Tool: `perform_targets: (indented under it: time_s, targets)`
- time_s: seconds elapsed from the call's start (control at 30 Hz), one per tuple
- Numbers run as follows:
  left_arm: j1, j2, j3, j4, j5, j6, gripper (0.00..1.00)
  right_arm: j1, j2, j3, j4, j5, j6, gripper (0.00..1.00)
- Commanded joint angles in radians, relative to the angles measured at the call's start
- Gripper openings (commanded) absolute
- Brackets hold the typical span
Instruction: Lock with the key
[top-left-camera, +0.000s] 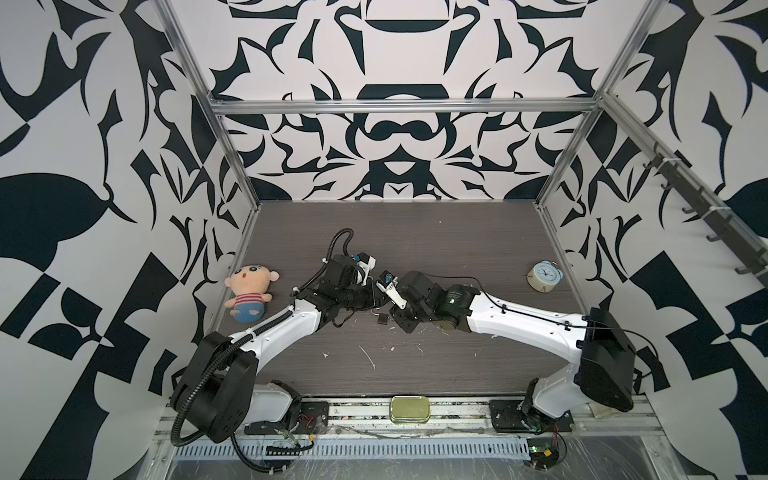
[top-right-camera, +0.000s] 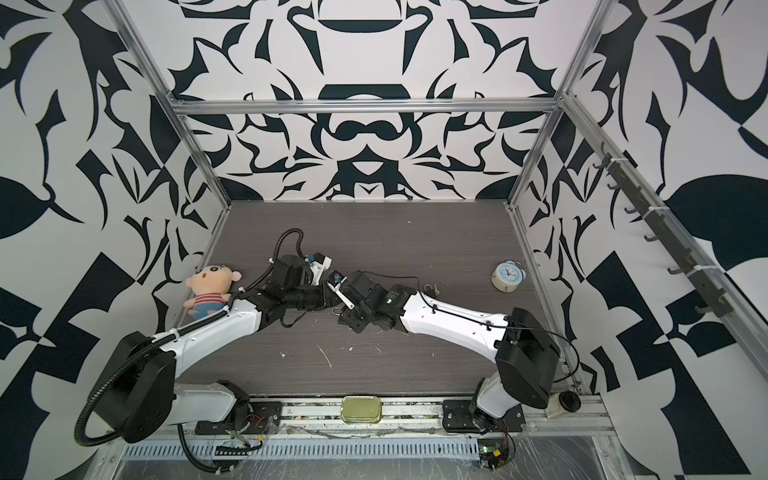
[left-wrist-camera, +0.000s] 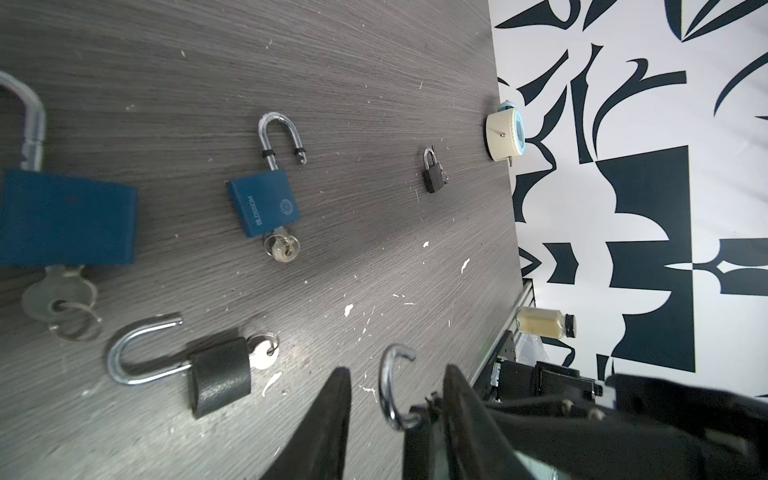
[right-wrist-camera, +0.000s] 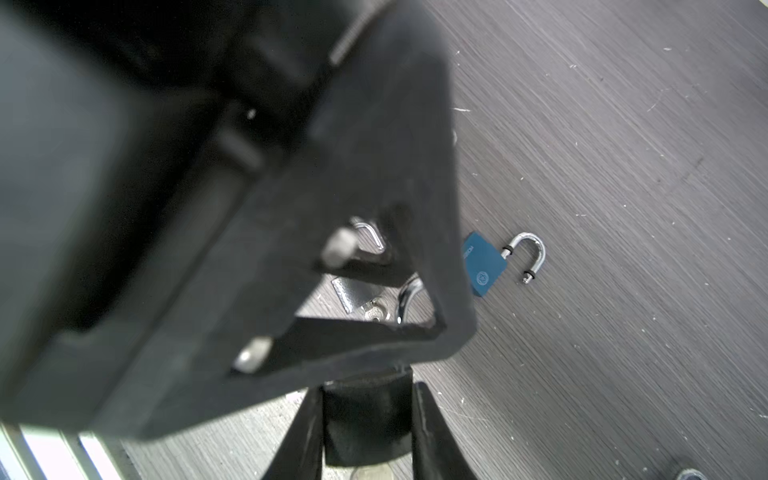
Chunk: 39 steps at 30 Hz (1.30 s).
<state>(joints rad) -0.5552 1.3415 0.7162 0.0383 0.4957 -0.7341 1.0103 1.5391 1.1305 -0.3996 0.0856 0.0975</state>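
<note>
My right gripper (right-wrist-camera: 368, 419) is shut on the body of a black padlock (right-wrist-camera: 365, 415). A silver key (right-wrist-camera: 370, 473) sticks out of the end of the body nearest this camera. The padlock's chrome shackle (left-wrist-camera: 390, 386) stands open. It lies between the spread fingers of my left gripper (left-wrist-camera: 395, 419), close to one finger (left-wrist-camera: 457, 415), and a gap shows on the other side. In both top views the two grippers meet at mid-table, the left gripper (top-left-camera: 370, 305) facing the right gripper (top-left-camera: 390, 318), with the dark padlock (top-left-camera: 382, 319) between them.
Other open padlocks with keys lie on the table: two blue padlocks (left-wrist-camera: 62, 216) (left-wrist-camera: 264, 203) and a black padlock (left-wrist-camera: 220, 374). A small padlock (left-wrist-camera: 434, 172) lies near the alarm clock (top-left-camera: 544, 276). A plush doll (top-left-camera: 249, 293) sits far left. A tin (top-left-camera: 409, 409) sits on the front rail.
</note>
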Motion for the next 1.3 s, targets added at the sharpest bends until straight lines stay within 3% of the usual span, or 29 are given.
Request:
perform_targets:
  time_s: [0.0, 0.23, 0.53, 0.73, 1.2, 1.23, 1.27]
  targets:
    - [-0.007, 0.008, 0.02, 0.046, 0.03, -0.017, 0.38, 0.009, -0.013, 0.049, 0.024, 0.005, 0.005, 0.0]
    - [-0.01, 0.016, 0.016, 0.083, 0.053, -0.031, 0.28, 0.011, -0.02, 0.049, 0.028, 0.007, 0.013, 0.0]
    - [-0.012, 0.029, 0.013, 0.085, 0.061, -0.034, 0.24, 0.013, -0.021, 0.05, 0.033, 0.014, 0.013, 0.0]
    - [-0.012, 0.041, 0.016, 0.092, 0.065, -0.036, 0.0, 0.014, -0.025, 0.051, 0.039, 0.025, 0.011, 0.0]
    - [-0.012, 0.013, 0.011, 0.131, 0.025, -0.057, 0.0, 0.013, -0.05, 0.014, 0.101, -0.009, 0.022, 0.0]
    - [-0.011, 0.015, 0.012, 0.132, 0.024, -0.057, 0.0, 0.013, -0.054, 0.011, 0.103, -0.019, 0.022, 0.03]
    - [-0.012, 0.014, 0.011, 0.13, 0.02, -0.057, 0.0, 0.013, -0.053, 0.012, 0.1, -0.031, 0.023, 0.16]
